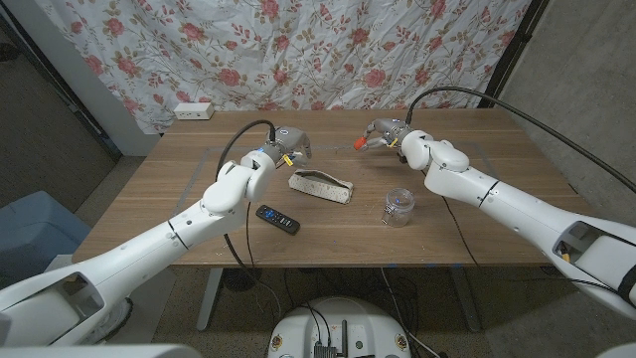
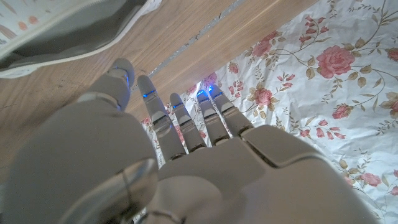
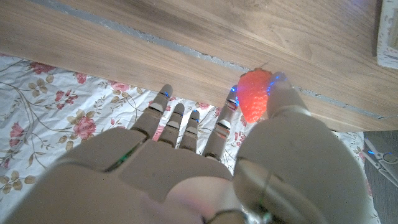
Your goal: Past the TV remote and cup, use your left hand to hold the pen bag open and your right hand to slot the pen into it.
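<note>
- A wooden bench (image 1: 328, 239) stands before a flowered curtain (image 1: 328, 50), with a white power strip (image 1: 194, 111) at its far left corner.
- The head view takes in the pen bag (image 1: 321, 186) lying mid-bench, the TV remote (image 1: 278, 219) nearer the front edge and the clear cup (image 1: 398, 207) to its right, each apart from the others.
- The right wrist view shows what the head view barely hints at: the right robot hand (image 3: 205, 168) pinches a strawberry-shaped red pen top (image 3: 254, 94) between thumb and a finger, other fingers extended.
- The left wrist view shows the left robot hand (image 2: 168, 162) with fingers straight and apart, holding nothing, the bag's pale edge beyond it.
- Both arms reach over the far half of the bench, hands raised behind the bag.
</note>
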Robot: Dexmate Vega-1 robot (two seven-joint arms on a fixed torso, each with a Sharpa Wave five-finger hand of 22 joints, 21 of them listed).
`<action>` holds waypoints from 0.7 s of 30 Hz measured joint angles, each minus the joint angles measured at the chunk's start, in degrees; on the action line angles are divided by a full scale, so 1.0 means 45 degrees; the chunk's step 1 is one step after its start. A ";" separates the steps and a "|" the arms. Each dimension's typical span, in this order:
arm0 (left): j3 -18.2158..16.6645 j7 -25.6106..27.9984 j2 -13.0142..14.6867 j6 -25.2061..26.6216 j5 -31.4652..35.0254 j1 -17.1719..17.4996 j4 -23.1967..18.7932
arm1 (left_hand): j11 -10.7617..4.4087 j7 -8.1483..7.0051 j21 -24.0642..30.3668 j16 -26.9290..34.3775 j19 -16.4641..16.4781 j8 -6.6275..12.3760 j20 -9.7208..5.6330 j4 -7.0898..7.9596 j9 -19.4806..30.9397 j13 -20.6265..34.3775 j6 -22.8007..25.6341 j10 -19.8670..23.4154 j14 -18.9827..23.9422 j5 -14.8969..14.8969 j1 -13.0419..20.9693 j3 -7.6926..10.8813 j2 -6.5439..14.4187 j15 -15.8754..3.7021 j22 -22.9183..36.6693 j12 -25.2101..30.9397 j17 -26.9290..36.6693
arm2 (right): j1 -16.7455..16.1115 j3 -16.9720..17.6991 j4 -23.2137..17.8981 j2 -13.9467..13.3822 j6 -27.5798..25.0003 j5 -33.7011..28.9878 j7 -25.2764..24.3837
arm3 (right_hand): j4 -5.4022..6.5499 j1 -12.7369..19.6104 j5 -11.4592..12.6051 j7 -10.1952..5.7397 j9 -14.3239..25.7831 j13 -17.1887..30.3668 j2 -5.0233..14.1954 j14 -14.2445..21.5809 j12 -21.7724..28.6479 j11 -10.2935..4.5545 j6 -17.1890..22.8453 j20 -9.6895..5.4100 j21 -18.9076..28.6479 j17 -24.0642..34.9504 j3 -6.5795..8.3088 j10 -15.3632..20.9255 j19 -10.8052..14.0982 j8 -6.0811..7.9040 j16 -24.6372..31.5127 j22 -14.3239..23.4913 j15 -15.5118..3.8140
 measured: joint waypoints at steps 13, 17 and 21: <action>0.0139 0.0081 -0.0417 -0.0001 -0.0020 0.0054 0.0515 | -0.0001 0.0067 0.0000 0.0000 0.0118 0.0000 -0.0019 0.0031 -0.0002 0.0001 0.0305 0.0227 0.0141 0.0000 0.0214 -0.0136 0.0013 -0.0044 -0.0001 0.0001 0.0066 | -0.0095 0.0003 -0.0098 -0.0050 -0.0208 0.0008 -0.0053 | -0.0003 0.0071 0.0015 0.0070 0.0002 0.0000 0.0070 0.0000 0.0000 0.0000 0.0070 0.0000 0.0000 -0.0001 -0.0003 -0.0001 0.0001 0.0052 0.0000 0.0000 0.0000; 0.0201 0.0205 -0.0470 -0.0020 -0.0020 0.0045 0.0646 | 0.0017 0.0069 0.0000 0.0000 0.0171 0.0000 -0.0035 0.0081 -0.0033 0.0000 0.0443 0.0300 0.0250 0.0000 0.0214 -0.0186 0.0013 -0.0067 -0.0002 0.0001 0.0066 | -0.0099 0.0013 -0.0096 -0.0053 -0.0213 0.0038 -0.0096 | -0.0016 0.0070 0.0063 0.0069 0.0002 0.0000 0.0071 0.0000 0.0000 0.0000 0.0070 -0.0001 0.0000 -0.0001 -0.0015 -0.0001 0.0001 0.0052 0.0000 0.0000 0.0000; 0.0266 0.0354 -0.0508 -0.0022 0.0016 0.0044 0.0760 | 0.0023 0.0044 0.0000 0.0048 0.0228 0.0000 -0.0091 0.0081 -0.0037 0.0000 0.0599 0.0432 0.0387 0.0000 0.0282 -0.0186 0.0081 -0.0067 -0.0002 0.0002 0.0066 | -0.0099 0.0023 -0.0063 -0.0053 -0.0208 0.0070 -0.0132 | -0.0016 0.0068 0.0063 0.0069 0.0002 0.0000 0.0072 0.0000 0.0000 0.0000 0.0070 -0.0001 0.0001 -0.0002 -0.0016 -0.0001 0.0001 0.0051 0.0000 0.0000 0.0000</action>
